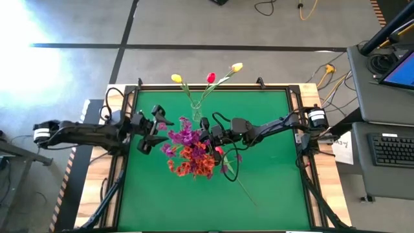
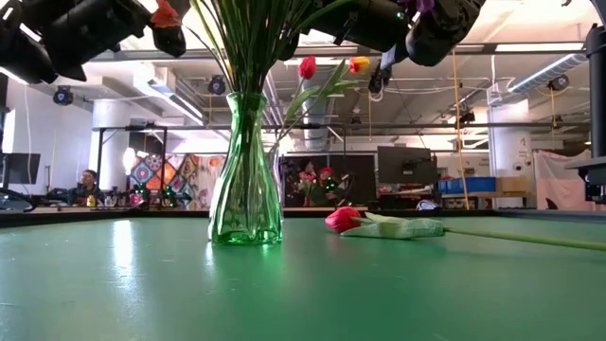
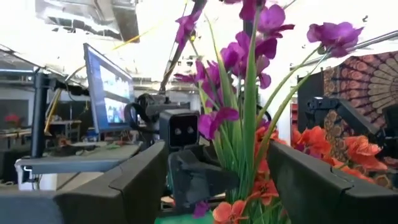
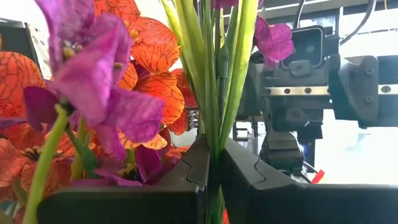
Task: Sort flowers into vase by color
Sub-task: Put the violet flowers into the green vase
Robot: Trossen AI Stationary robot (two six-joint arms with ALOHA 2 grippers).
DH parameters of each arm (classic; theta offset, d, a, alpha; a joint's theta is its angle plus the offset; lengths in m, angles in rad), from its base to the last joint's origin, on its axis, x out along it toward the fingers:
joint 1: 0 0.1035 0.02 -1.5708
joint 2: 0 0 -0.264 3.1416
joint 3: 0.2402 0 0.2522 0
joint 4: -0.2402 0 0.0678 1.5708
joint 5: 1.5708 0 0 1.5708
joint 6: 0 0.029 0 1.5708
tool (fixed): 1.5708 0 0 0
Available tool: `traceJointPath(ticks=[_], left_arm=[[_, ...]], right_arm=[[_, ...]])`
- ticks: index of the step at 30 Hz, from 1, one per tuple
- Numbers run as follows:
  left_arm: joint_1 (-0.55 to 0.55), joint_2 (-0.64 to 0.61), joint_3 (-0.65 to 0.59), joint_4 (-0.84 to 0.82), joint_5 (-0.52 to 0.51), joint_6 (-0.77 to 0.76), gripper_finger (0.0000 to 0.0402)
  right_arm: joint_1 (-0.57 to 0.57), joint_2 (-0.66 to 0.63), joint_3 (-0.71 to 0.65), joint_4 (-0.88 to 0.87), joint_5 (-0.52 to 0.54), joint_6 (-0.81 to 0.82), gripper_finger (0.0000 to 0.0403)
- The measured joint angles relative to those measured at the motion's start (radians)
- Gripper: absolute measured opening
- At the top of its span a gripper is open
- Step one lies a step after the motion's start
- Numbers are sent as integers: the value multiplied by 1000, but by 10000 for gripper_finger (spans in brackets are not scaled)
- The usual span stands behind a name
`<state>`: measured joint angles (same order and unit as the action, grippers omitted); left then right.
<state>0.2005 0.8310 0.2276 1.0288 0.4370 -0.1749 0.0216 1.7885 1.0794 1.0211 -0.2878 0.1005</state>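
Observation:
A clear glass vase (image 2: 244,180) stands on the green table (image 1: 272,188), with green stems rising out of it. Two yellow tulips (image 1: 176,78) and a red tulip (image 1: 211,77) lean from it toward the far edge. Purple sprays (image 1: 184,136) and orange sprays (image 1: 194,163) spread above the middle of the table. My right gripper (image 1: 206,131) is shut on their stems. My left gripper (image 1: 162,126) stands open just left of the sprays, which fill the gap ahead of its fingers (image 3: 143,180); I see no touch. A pink-red tulip (image 2: 346,220) lies flat on the table. My right gripper pinches a bundle of several green stems (image 4: 214,134) between its two fingers, below the purple and orange blooms. The fingers come roughly level from the table's right and lie across the stems. The stems stand upright in the hold, and their blooms spread above the fingers.
The lying tulip's long stem (image 1: 246,191) runs toward the near right corner. Both arms hang over the middle of the table. Monitors, a keyboard (image 1: 391,149) and cables stand beyond the table's right edge. Bare green table shows at the near left and the right.

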Motion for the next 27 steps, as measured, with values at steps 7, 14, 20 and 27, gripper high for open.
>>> traceJointPath(ticks=[7, 14, 20, 27], left_arm=[[-34, 75, 15, 51, -32, -14, 298], [-62, 157, 87, 48, 14, 16, 310], [-71, 209, 126, 47, 105, 4, 310], [-83, 322, 217, 41, 100, -2, 310]], right_arm=[[0, 0, 0, -2, 0, -7, 18], [0, 0, 0, -5, 0, -14, 18], [0, 0, 0, -15, 5, -21, 18], [0, 0, 0, -22, 38, -27, 18]])
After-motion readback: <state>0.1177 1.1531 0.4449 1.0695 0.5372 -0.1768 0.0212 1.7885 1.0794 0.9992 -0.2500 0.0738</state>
